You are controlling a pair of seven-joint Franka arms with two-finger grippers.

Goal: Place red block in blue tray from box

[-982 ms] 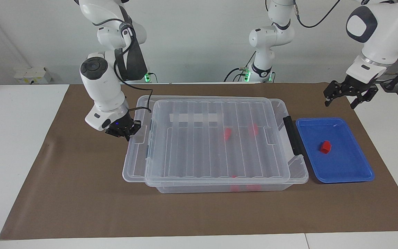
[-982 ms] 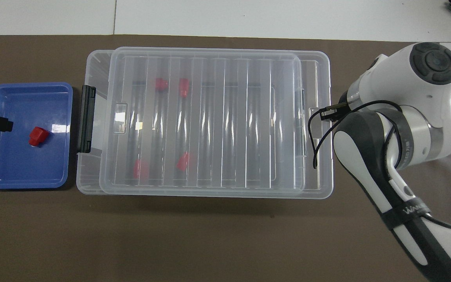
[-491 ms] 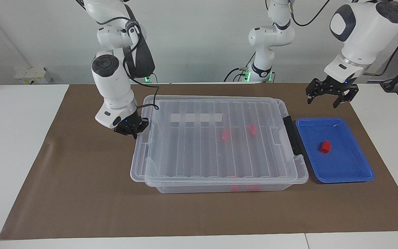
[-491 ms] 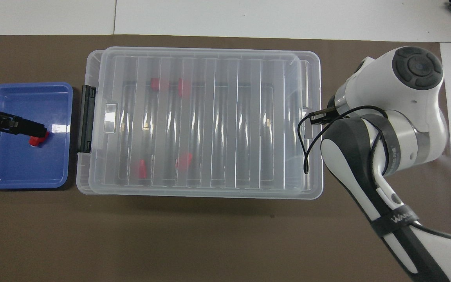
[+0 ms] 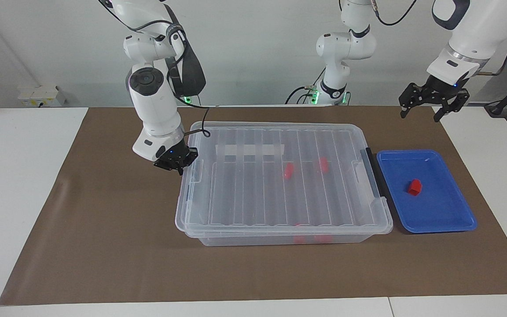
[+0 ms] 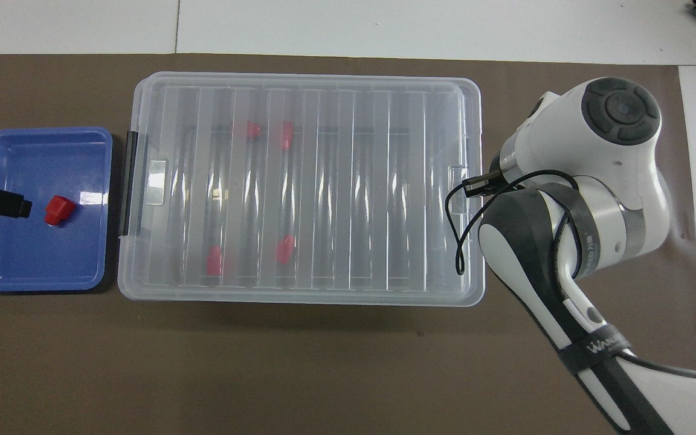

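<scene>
Item, lid slid back square over the box (image 5: pixel 280 185) by my right hand (image 5: pixel 175 162), fingers together at its three o'clock end; red block (image 5: pixel 414 186) in blue tray (image 5: pixel 447 220); left hand (image 5: pixel 429 100) lifted away, spread, empty—task apparently complete.

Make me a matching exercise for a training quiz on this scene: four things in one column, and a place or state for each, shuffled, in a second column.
Things
1. red block
2. box
3. left gripper
4. right gripper

Places or states
A. shut, at the lid's edge toward the right arm's end of the table
B. lies in the blue tray
C. open, raised in the air, holding nothing
D. lid on, more red blocks seen through it

Pairs: 1-B, 2-D, 3-C, 4-A
</scene>
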